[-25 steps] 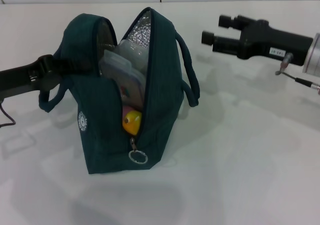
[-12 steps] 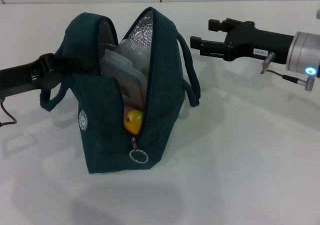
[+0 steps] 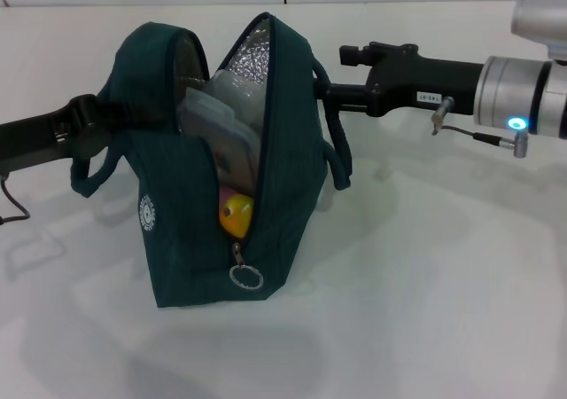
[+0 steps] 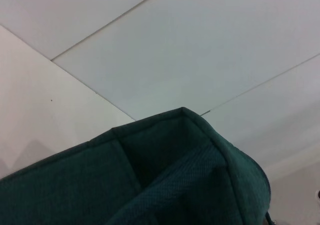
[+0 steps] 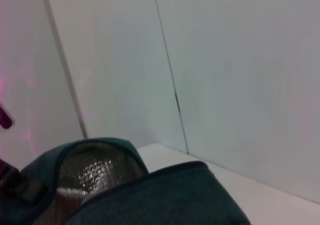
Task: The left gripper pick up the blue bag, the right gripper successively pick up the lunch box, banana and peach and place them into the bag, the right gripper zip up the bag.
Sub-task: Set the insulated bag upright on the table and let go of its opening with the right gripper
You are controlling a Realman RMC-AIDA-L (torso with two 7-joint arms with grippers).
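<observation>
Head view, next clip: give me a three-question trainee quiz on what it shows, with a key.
1. True or false: the blue bag is zipped fully shut.
2. Which item shows as a yellow patch low in the bag's opening? A) the banana B) a lemon C) a cup
3. Fill in: the right gripper is beside the bag's ______, on the robot's right side.

Key
1. False. The bag gapes open, its silver lining and the lunch box visible, and the ring zipper pull hangs low at the front.
2. A
3. Handle. Meanwhile the left gripper is at the bag's other side.
</observation>
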